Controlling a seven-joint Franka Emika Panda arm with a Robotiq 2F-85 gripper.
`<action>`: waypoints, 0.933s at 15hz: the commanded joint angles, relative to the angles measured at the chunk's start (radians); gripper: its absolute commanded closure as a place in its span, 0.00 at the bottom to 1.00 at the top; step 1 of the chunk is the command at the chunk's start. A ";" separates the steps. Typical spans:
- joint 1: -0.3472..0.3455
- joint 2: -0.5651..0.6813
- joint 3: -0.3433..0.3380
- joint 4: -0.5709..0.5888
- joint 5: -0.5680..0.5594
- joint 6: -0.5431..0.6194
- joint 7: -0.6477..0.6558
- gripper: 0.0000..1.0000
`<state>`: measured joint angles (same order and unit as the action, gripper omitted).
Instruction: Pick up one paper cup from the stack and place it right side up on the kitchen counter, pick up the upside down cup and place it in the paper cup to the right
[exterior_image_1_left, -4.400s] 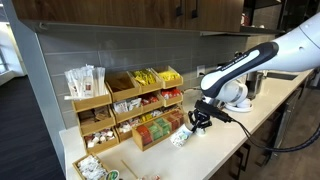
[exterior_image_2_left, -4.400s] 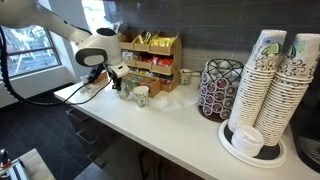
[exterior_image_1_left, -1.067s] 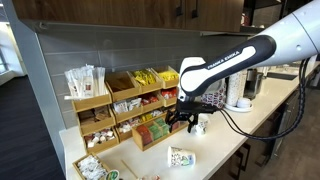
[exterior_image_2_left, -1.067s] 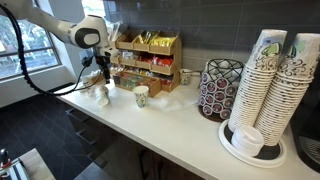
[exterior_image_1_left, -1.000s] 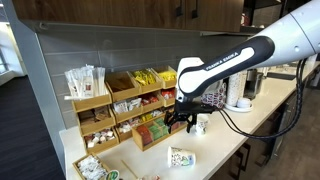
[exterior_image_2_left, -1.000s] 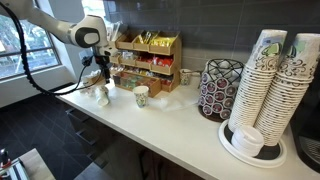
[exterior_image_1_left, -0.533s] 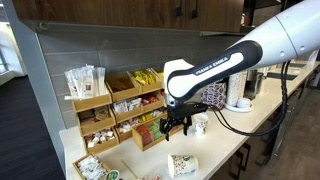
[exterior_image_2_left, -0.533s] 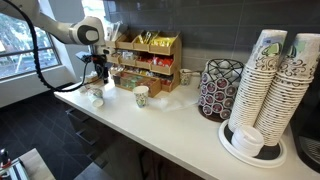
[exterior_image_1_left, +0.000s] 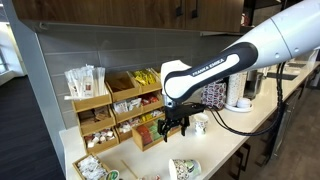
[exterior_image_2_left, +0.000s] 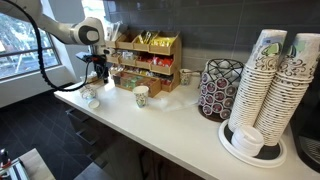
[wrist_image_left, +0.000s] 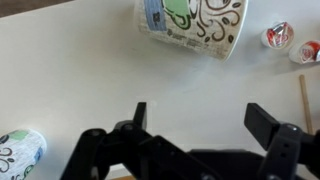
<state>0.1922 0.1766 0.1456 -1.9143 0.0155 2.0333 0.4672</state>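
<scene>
The hand (wrist_image_left: 200, 112) hangs spread and empty. An upright paper cup (exterior_image_2_left: 141, 96) stands on the tabletop (exterior_image_2_left: 175, 118). At twelve o'clock in the wrist view, the tipped cup (wrist_image_left: 190, 22) is not yet nested.

Smooth matt cream kitchen counter (exterior_image_2_left: 170, 125), printed paper cup (wrist_image_left: 195, 25), wooden snack racks (exterior_image_1_left: 95, 102).

A grey wall (exterior_image_1_left: 90, 50) ran behind the pale bench (exterior_image_1_left: 215, 155) in an exterior view, with dark wood cabinets (exterior_image_1_left: 110, 10) across the top of the frame. At the far left a window (exterior_image_1_left: 6, 45) gave pale daylight above a dark floor (exterior_image_1_left: 25, 130). In an exterior view another window (exterior_image_2_left: 25, 50) glowed at the upper left, dark tiles (exterior_image_2_left: 220, 30) lined the upper middle, and dark lower fronts (exterior_image_2_left: 120, 160) stood below the bench edge.
</scene>
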 joint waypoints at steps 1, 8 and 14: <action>0.025 0.028 0.013 0.018 -0.014 -0.018 -0.053 0.00; 0.058 0.045 0.027 0.003 -0.040 -0.054 -0.115 0.00; 0.077 0.101 0.019 0.033 -0.115 -0.061 -0.082 0.00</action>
<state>0.2509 0.2409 0.1757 -1.9104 -0.0423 1.9965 0.3631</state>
